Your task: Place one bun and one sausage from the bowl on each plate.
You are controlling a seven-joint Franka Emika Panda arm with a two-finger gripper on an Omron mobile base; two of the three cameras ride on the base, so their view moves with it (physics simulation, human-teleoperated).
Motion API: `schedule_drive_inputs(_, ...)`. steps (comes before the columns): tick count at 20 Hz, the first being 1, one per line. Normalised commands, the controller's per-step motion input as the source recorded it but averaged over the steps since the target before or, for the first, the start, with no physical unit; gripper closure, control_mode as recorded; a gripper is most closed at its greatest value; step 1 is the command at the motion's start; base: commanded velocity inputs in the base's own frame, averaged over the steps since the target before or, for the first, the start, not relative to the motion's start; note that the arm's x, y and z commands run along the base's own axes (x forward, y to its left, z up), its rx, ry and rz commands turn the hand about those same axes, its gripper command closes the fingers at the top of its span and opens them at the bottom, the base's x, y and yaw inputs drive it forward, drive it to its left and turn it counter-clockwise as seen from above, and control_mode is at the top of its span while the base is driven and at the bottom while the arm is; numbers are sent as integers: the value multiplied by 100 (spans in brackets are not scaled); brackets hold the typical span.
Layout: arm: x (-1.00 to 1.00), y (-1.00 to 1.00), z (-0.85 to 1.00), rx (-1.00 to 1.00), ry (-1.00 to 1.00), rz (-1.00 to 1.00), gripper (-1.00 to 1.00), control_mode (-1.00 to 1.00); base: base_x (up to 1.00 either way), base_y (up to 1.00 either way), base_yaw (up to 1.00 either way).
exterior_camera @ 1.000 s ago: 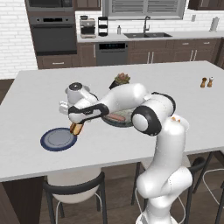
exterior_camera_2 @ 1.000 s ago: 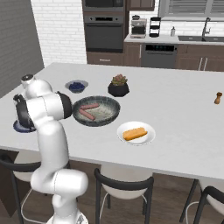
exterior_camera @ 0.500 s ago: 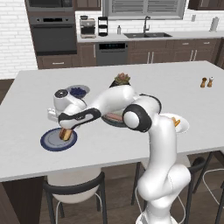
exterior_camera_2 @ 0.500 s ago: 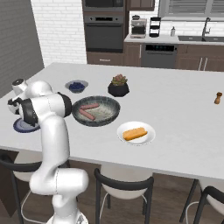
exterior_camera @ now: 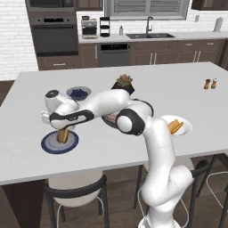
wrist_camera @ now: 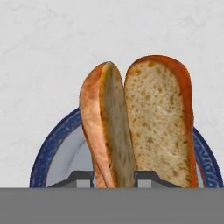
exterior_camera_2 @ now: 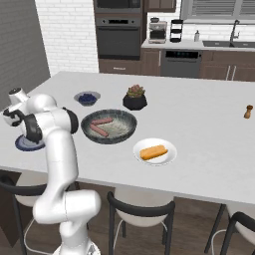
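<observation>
**Hand view: bun coming down onto the blue plate**

Hand view is showing the end effector [wrist_camera: 114, 179] at the bottom centre of the frame, its fingers [wrist_camera: 78, 178] narrowed and pinching the lower end of a split bun [wrist_camera: 138, 124]. The bun's two halves are fanning upward through the middle of the frame. Behind it the dark blue plate [wrist_camera: 50, 151] is curving out at lower left and lower right, with pale counter [wrist_camera: 43, 52] filling the upper part.

In the left base view the end effector [exterior_camera: 62, 132] is hanging at centre left, with the bun [exterior_camera: 63, 135] held upright directly over the blue plate [exterior_camera: 47, 144]. Whether the bun's lower tip is touching the plate I cannot tell.

Farther back, in the right base view, the white plate [exterior_camera_2: 169, 154] is sitting at frame centre with a bun [exterior_camera_2: 153, 152] lying on it. Beyond it the bowl [exterior_camera_2: 127, 130] is holding two sausages [exterior_camera_2: 99, 126]. A small berry bowl [exterior_camera_2: 87, 98] and a potted plant [exterior_camera_2: 134, 97] are standing behind that.

To do this step well, the hand should be lowering until the bun is resting near the plate's centre, then easing the fingers apart slowly. An upright bun is likely to topple on release, so letting go low and centred should keep it inside the rim. Both sausages are still waiting in the bowl.
</observation>
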Motion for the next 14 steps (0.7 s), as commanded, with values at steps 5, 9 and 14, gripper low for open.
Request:
schedule_drive_inputs(5,-9,13,-3,0,23,0,100,-100,0,0,0)
schedule_drive_inputs(9,0,14,-25,0,11,0,100,-100,0,0,0)
schedule_drive_inputs(14,0,18,-33,-2,0,0,100,-100,0,0,0)
